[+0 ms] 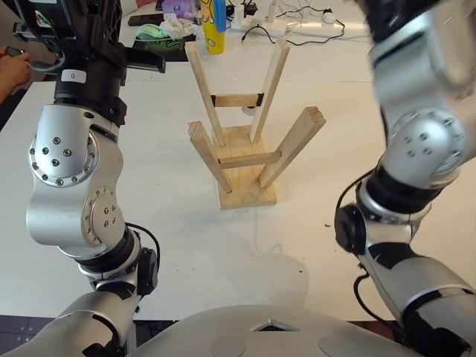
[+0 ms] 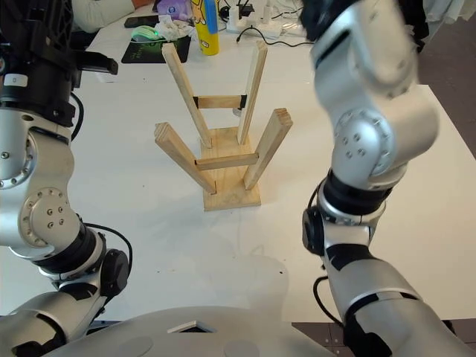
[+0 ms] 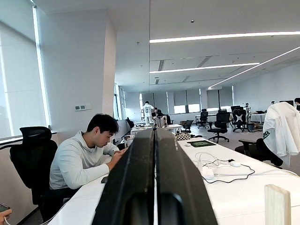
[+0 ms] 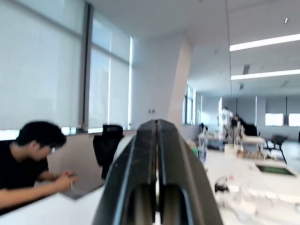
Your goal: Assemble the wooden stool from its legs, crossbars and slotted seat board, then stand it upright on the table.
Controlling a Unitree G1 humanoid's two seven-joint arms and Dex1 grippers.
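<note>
The wooden stool [image 1: 249,195] rests upside down in the middle of the white table [image 1: 171,223], seat board flat on the surface. Its legs [image 1: 271,85] point up and lean outward. One crossbar [image 1: 236,100] joins the far pair, and another crossbar [image 1: 249,158] joins the near pair. My left gripper [image 3: 155,133] is held high to the left of the stool, shut and empty; one leg top [image 3: 276,204] shows beside it. Raised on the right side, my right gripper [image 4: 157,124] is shut too, holding nothing.
A yellow bottle [image 1: 214,26], a green mouse on a dark pad [image 1: 152,31] and cables [image 1: 297,26] lie along the table's far edge behind the stool. A person's hand [image 1: 11,67] rests at the far left. Bare table surrounds the stool.
</note>
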